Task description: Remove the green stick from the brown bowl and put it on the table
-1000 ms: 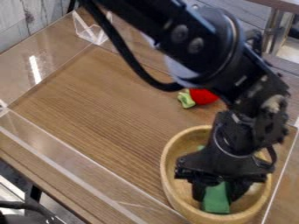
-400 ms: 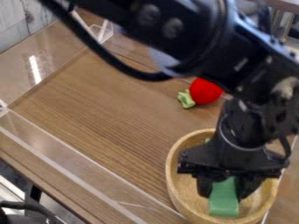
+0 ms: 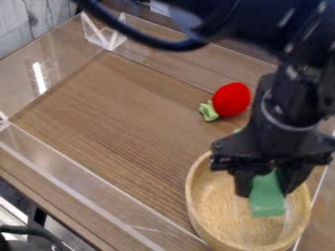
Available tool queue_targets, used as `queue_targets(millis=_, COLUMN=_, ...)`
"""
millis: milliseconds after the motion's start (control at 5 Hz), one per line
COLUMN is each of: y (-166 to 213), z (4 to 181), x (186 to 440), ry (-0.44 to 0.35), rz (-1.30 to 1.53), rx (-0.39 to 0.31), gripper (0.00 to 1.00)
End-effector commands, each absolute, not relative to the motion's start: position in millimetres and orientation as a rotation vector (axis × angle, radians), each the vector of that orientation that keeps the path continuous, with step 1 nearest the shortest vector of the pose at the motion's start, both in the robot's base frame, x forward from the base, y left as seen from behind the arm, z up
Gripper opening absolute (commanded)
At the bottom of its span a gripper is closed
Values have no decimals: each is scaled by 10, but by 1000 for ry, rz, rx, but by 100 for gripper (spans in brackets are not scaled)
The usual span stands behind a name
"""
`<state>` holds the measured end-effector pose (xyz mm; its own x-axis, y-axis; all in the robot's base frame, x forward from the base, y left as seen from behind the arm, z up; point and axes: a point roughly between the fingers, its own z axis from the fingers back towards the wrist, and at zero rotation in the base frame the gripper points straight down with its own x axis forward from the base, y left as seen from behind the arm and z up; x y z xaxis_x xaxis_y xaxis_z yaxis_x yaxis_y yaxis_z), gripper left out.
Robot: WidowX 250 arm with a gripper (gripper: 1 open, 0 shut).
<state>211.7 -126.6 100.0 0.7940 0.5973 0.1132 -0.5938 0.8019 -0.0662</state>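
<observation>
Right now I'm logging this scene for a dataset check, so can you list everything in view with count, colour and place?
green stick: one, green, held in the gripper above the bowl's inside, lifted clear of its floor
brown bowl: one, light brown, lower right of the table
red strawberry-like toy: one, red with a green leafy end, on the table behind the bowl
table: one, wood-grain brown, fills most of the view
clear walls: transparent, along the table's left and far edges
gripper: one, black, pointing down, shut on the green stick
arm: one, black, coming in from the top
</observation>
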Motion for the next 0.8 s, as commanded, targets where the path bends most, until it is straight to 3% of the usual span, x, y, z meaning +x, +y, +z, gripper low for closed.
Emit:
queue_targets(millis=0, y=-1145, z=1211, x=2235, ry=-182, rz=644, rx=-88, gripper=0)
queue_targets(millis=200, y=-926, z=1296, x=2271, ry=-197, rz=673, rx=-107, gripper=0)
queue_targets(millis=600, y=-687, z=1202, x=2315, ry=-202, rz=809, rx=-125, gripper=0)
